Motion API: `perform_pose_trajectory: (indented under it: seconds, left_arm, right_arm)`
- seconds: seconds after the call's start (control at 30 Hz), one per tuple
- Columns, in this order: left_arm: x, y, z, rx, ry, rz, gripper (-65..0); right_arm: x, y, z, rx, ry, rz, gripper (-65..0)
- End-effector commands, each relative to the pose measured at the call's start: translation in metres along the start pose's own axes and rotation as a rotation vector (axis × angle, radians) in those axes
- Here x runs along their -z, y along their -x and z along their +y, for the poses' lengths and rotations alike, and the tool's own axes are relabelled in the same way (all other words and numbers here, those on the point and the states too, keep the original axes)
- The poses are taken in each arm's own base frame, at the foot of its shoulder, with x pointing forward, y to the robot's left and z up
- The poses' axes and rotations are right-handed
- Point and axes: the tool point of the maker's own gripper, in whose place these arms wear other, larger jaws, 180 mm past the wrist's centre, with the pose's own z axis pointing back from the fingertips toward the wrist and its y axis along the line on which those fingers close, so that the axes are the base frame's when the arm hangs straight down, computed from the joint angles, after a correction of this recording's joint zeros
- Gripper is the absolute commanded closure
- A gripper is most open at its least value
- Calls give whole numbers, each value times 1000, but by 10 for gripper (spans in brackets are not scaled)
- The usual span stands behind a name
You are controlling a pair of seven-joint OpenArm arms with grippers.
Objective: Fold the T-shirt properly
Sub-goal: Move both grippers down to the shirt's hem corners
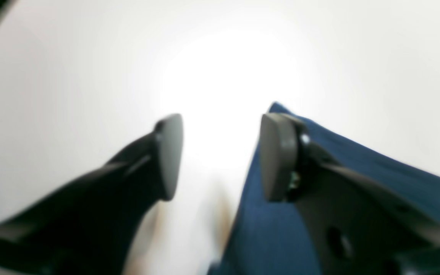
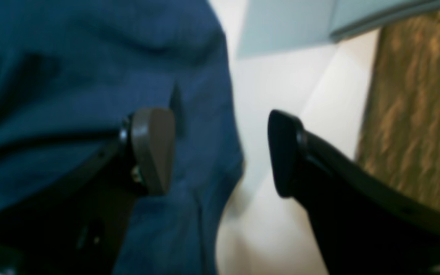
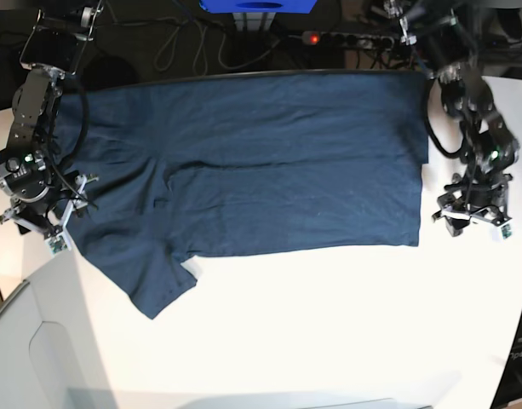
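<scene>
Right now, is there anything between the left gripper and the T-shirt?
No. In the base view only bare white table separates the left gripper from the T-shirt.

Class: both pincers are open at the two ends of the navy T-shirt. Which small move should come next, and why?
Probably lower the left pincer onto the T-shirt's near hem corner and close. It stands open just beside the cloth, holding nothing; the right pincer is equally empty.

White table point(image 3: 329, 324), dark cable-strewn floor point(image 3: 184, 43) behind
</scene>
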Motion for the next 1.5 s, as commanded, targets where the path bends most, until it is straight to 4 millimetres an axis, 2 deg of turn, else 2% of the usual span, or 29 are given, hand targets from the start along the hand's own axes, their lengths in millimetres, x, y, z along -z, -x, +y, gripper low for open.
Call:
perform_pose_trajectory:
  seconds: [0.0, 0.1, 0.27, 0.53, 0.6, 0.73, 0.8, 0.9, 1.03, 1.1, 1.2, 1.33, 1.47]
  left_arm:
    - [6, -19, -4, -7, 16, -55, -338]
    - [34, -8, -9, -13, 28, -37, -344]
    - [63, 4, -37, 70, 80, -28, -344]
    - [88, 22, -36, 36, 68, 20, -344]
    - [90, 29, -33, 32, 63, 42, -344]
    - [92, 37, -33, 27, 63, 62, -343]
    - [92, 37, -34, 26, 65, 62, -321]
    - [93, 42, -46, 60, 90, 75, -284]
    - [92, 48, -58, 102, 114, 86, -284]
    - [92, 49, -61, 109, 120, 87, -285]
    - [87, 33, -70, 107, 137, 45, -285]
    - [64, 11, -83, 144, 171, -51, -285]
    - [54, 6, -88, 160, 182, -65, -285]
  right_arm:
    - [-4, -8, -8, -11, 19, -34, -371]
    - [-5, -1, -6, -12, 14, -20, -371]
    - [-5, -1, -6, -12, 14, -20, -370]
    - [-4, -6, -6, -14, 15, -29, -370]
    - [-5, -15, -11, -9, 24, -48, -370]
    - [4, -24, -19, 17, 21, -53, -370]
    - [10, -28, -22, 34, 14, -49, -370]
    - [18, -38, -29, 56, 8, -55, -370]
    - [17, -51, -36, 63, 16, -78, -370]
    - [18, -55, -32, 48, 9, -84, -370]
    - [19, -62, -24, 18, -7, -89, -370]
    - [19, -61, -23, 16, -8, -87, -370]
    - [19, -61, -23, 16, -8, -89, -370]
